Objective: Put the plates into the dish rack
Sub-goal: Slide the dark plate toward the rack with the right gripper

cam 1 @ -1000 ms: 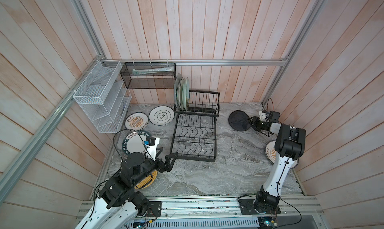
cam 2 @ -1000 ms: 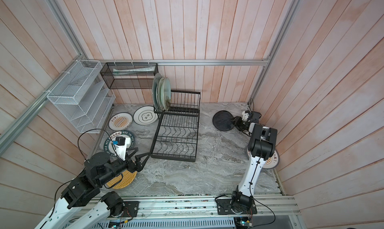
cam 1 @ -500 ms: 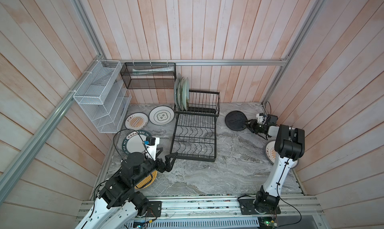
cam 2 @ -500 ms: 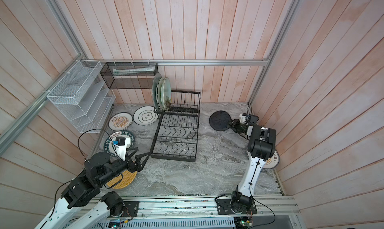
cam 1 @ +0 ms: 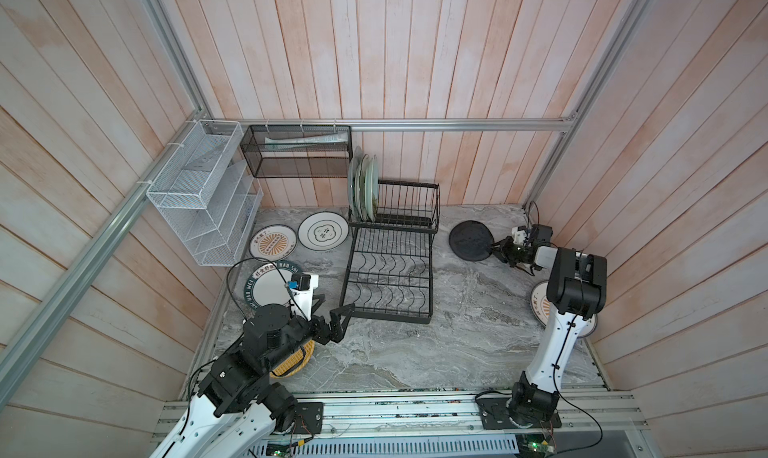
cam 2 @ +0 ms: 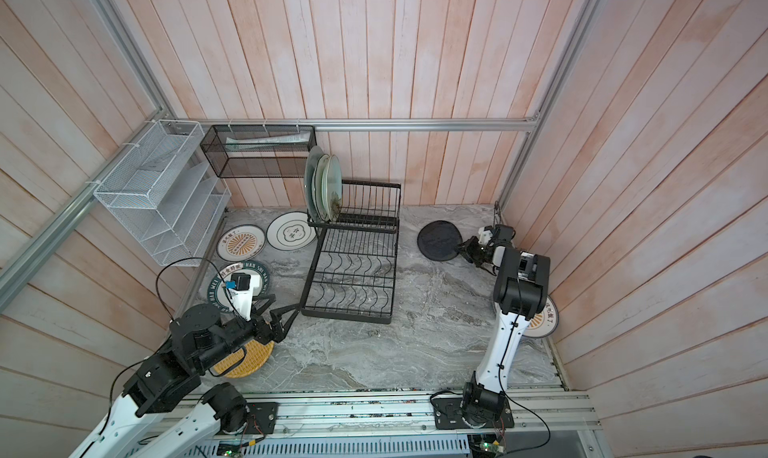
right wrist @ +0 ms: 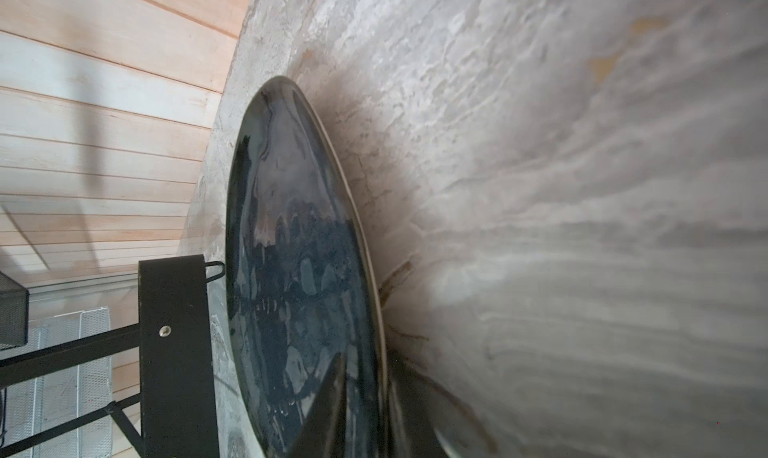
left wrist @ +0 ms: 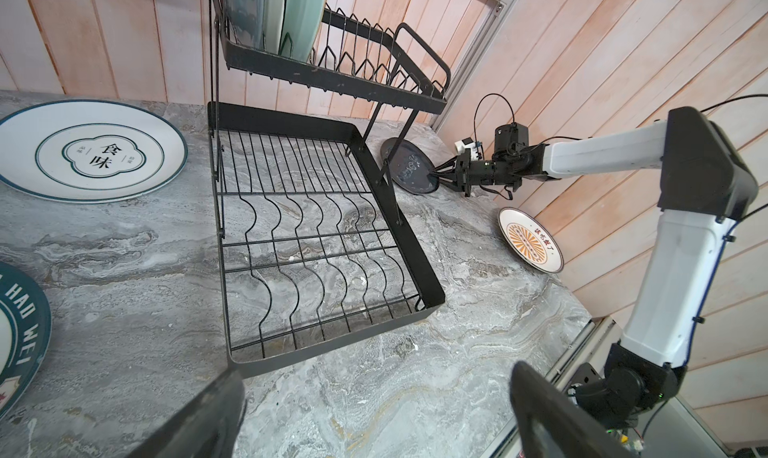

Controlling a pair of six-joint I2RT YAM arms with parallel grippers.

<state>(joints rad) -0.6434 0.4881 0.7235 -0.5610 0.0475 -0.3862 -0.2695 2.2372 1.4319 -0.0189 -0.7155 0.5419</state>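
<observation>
A black plate (cam 1: 469, 240) (cam 2: 438, 240) (left wrist: 407, 164) lies on the marble right of the dish rack (cam 1: 386, 318) (cam 2: 345, 316) (left wrist: 332, 339). My right gripper (cam 1: 496, 248) (cam 2: 462, 248) (right wrist: 370, 364) is shut on its right rim, one finger over the glossy face (right wrist: 291, 227) and one under it. Three plates (cam 1: 363, 189) (cam 2: 324, 189) stand in the rack's upper tier. My left gripper (cam 1: 334, 306) (cam 2: 284, 302) (left wrist: 376, 372) hangs open and empty at the rack's front left corner. More plates lie flat: sunburst (cam 1: 272, 241), lettered (cam 1: 323, 231), teal-rimmed (cam 1: 266, 287), yellow ribbed (cam 1: 291, 362).
Another sunburst plate (cam 1: 540, 306) (left wrist: 530, 239) lies by the right wall, partly behind the right arm. A white mesh organizer (cam 1: 203, 194) and a black mesh basket (cam 1: 297, 152) hang on the back left walls. Wooden walls close three sides.
My right gripper has closed on the black plate's rim and moved left, and the plate has slid a little toward the rack. The left arm has not moved.
</observation>
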